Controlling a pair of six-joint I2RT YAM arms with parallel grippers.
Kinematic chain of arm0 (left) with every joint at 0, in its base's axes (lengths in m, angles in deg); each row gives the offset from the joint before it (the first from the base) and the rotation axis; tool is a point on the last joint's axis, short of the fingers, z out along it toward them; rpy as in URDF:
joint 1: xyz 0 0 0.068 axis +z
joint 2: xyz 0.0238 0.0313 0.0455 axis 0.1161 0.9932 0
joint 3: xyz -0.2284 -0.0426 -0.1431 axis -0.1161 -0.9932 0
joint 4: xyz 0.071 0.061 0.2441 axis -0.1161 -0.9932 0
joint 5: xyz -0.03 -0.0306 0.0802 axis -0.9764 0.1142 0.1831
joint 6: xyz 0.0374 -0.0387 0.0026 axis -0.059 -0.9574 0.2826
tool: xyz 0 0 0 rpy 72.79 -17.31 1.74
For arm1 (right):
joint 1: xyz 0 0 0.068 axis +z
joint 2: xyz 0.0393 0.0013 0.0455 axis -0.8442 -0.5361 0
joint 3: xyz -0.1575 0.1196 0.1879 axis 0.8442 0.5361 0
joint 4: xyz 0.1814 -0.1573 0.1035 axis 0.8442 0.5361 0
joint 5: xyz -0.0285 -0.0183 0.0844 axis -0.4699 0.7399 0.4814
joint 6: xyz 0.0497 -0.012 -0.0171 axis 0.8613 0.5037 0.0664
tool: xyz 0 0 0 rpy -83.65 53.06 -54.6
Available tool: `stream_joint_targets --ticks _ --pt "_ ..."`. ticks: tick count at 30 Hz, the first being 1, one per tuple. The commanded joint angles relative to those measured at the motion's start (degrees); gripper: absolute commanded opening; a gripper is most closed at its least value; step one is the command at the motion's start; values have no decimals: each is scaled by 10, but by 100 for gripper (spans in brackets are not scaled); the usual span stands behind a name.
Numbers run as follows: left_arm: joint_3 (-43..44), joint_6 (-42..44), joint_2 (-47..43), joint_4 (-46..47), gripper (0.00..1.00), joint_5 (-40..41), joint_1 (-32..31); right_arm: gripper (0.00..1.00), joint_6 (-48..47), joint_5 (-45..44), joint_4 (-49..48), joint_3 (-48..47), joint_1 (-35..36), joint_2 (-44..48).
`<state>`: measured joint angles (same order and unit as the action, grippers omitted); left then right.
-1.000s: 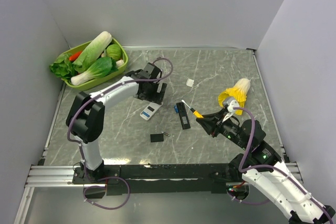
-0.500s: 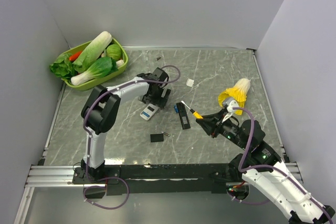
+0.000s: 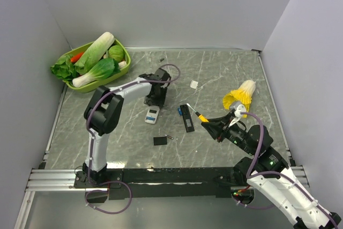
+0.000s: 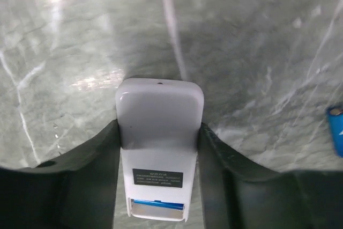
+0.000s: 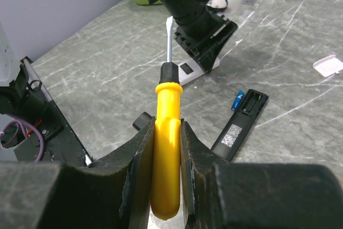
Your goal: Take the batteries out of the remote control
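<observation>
I see left jaws flanking white rectangular plastic remote (image 4: 159, 132) at middle of grey marble bench (image 3: 225, 73), cannot tell if clamped. Slim blue cylindrical battery (image 4: 158, 204) in its bay, between jaws. Right jaws clamp yellow-handled screwdriver (image 5: 166, 148).

Grey table (image 3: 225, 68) — white remote (image 3: 152, 115), black remote (image 3: 186, 118)

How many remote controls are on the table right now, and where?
2. A white remote lies between the fingers of the left gripper, mid-table; a black remote lies just right of it, compartment open, ahead of the right gripper holding the screwdriver. None seems hidden.
</observation>
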<state>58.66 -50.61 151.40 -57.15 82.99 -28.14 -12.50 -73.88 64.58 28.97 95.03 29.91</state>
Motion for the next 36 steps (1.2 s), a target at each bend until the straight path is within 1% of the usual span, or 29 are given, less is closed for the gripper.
stream_joint_targets --ticks 1,2,3,4,5,6,7,9,10,11,12,13,14,15,16,17,19,20,21,24,25,26,29,31,36 --pt "-97 -133 -62 12 39 -67 75 0 -17 -5 6 2 -1 7" --pt "-121 -151 -93 48 36 -85 90 0 -18 -10 11 0 -1 0" --pt "-143 -196 -107 59 34 -89 93 0 -20 -11 15 1 -1 -2" --pt "-176 -216 -120 67 28 -93 94 0 -22 -14 16 3 -1 -5" --pt "-190 -260 -143 75 23 -93 95 0 -25 -15 11 7 -2 -10" --pt "-201 -286 -155 78 20 -93 95 0 -26 -15 7 9 -1 -15" --pt "-227 -307 -167 90 18 -101 95 0 -27 -18 5 9 -1 -21" --pt "-257 -379 -206 120 16 -109 95 0 -33 -20 0 5 -1 -51" --pt "-284 -406 -215 131 9 -119 96 0 -34 -14 -5 5 -1 -63" --pt "-295 -457 -234 139 7 -114 96 0 -35 -8 -12 5 -1 -92" --pt "-305 -482 -240 144 4 -112 96 0 -35 3 -24 4 -2 -110" --pt "-321 -508 -245 149 2 -104 96 0 -34 11 -31 3 -2 -128" --pt "-328 -556 -252 147 1 -101 96 0 -28 35 -38 2 -2 -168" --pt "-329 -576 -251 139 1 -99 97 0 -28 47 -53 1 -1 -189" --pt "-322 -586 -246 116 1 -99 98 0 -28 56 -59 0 0 -211" --pt "-311 -601 -232 95 1 -74 98 0 -31 65 -63 -7 6 -251" --pt "-275 -626 -212 33 1 -47 98 0 -39 62 -61 -30 17 -293" --pt "-266 -634 -196 2 1 -39 98 0 -47 58 -57 -41 24 -334" --pt "-259 -640 -190 -10 1 -36 98 0 -51 44 -52 -53 40 -355" --pt "-271 -660 -182 13 1 -61 98 0 -68 24 -29 -111 74 -437" --pt "-278 -667 -181 17 1 -63 98 0 -72 22 -19 -146 79 -458" --pt "-278 -683 -178 16 1 -63 98 0 -77 19 3 -163 83 -499" --pt "-266 -697 -170 -7 1 -52 98 0 -92 -10 51 -227 104 -566" --pt "-257 -700 -168 -17 1 -50 98 0 -98 -25 66 -260 113 -592" --pt "-261 -705 -167 0 1 -64 98 0 -102 -44 110 -309 127 -666"
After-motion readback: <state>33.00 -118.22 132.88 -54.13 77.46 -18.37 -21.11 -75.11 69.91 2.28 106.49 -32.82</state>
